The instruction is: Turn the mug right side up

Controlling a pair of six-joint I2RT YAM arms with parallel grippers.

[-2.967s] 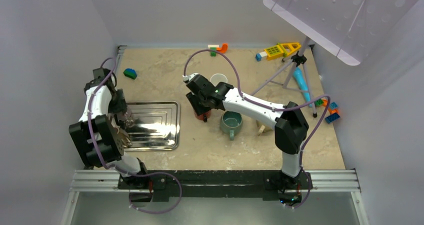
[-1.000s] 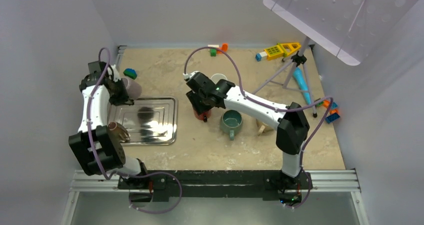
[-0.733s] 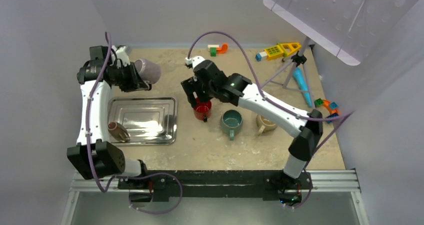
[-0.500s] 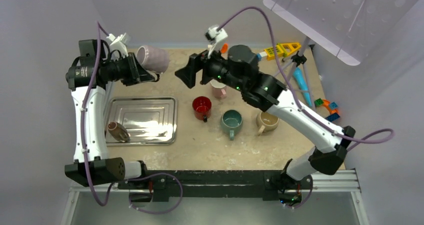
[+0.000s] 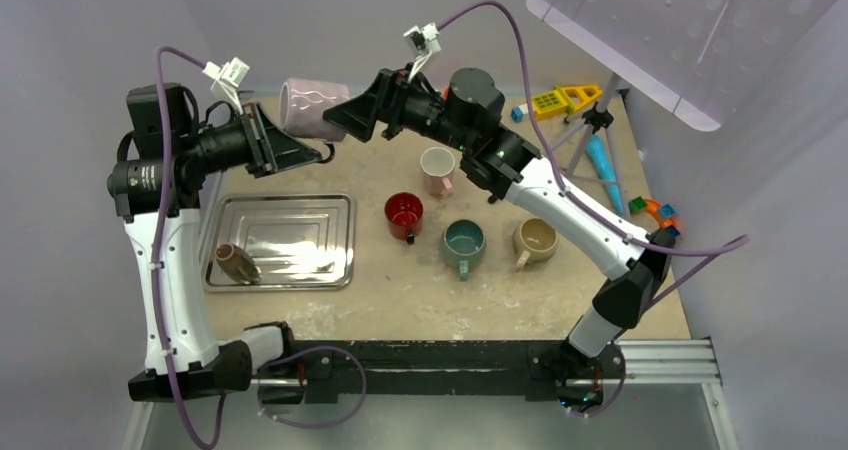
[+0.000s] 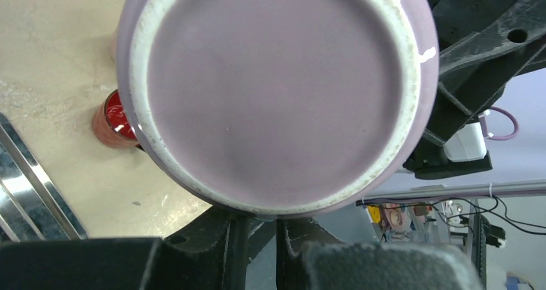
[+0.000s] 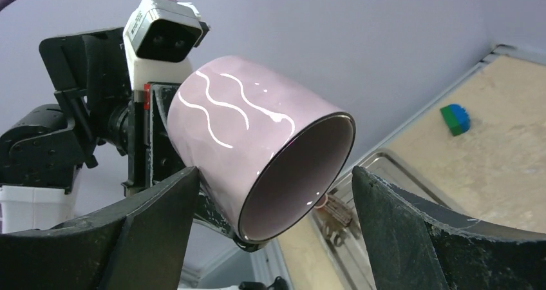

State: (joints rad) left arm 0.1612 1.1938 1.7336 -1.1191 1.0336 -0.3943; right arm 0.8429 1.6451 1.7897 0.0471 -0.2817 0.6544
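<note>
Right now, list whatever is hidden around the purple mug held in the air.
Purple mug handle: top view, partly hidden by the left gripper's fingertips.
Left gripper contact: left wrist view, the mug's base covers where the jaws meet it.
Red mug: left wrist view, mostly behind the mug.
Brown mug on tray: top view, lying on its side.

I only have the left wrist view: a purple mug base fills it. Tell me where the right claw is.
Observer: The right claw is open, one finger each side of the purple mug's mouth.
Operator: Give me the mug's attitude.
Observer: On its side in the air, mouth toward the right claw, wavy white lines on top.
Operator: Report the tray.
Observer: On the tray, a brown mug lies on its side in the near-left corner.
</note>
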